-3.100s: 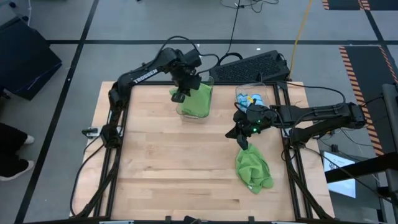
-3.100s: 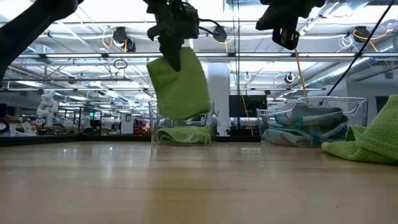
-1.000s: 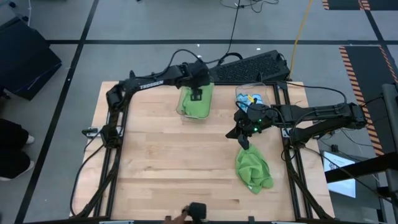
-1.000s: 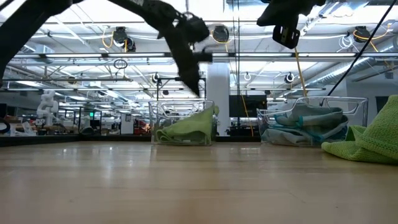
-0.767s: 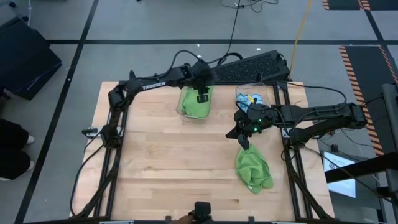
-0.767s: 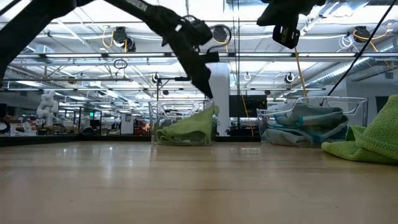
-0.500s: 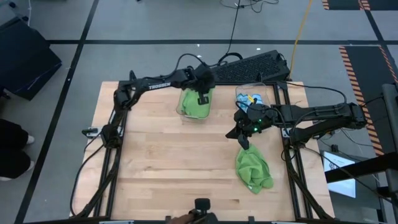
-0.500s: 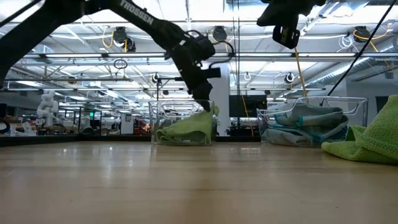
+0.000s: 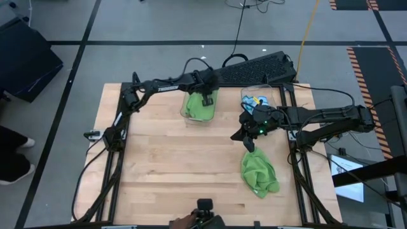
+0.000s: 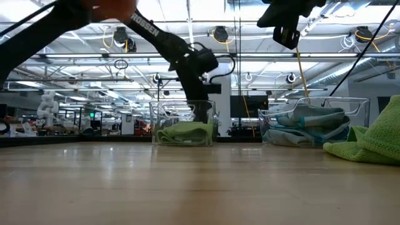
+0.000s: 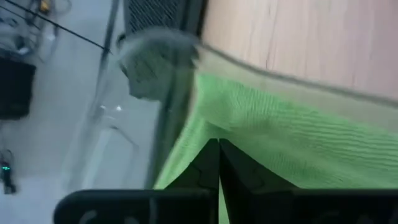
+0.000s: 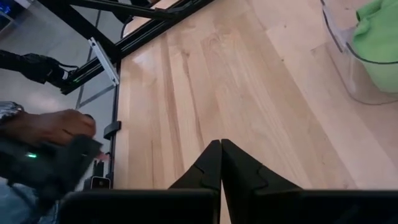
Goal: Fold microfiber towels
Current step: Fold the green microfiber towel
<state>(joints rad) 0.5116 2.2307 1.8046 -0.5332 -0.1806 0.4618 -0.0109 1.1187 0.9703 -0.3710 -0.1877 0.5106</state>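
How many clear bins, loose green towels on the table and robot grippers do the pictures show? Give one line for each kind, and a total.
Clear bins: 2 (green-towel bin, blue-towel bin)
Loose green towel on the table: 1
Grippers: 2 (left gripper, right gripper)
Total: 5

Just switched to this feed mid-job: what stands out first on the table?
The left gripper, shut, presses down into the clear plastic bin holding a lime green microfiber towel at the table's far edge. A crumpled lime green towel lies loose on the wooden table's right side, with the shut right gripper hovering just beyond it.
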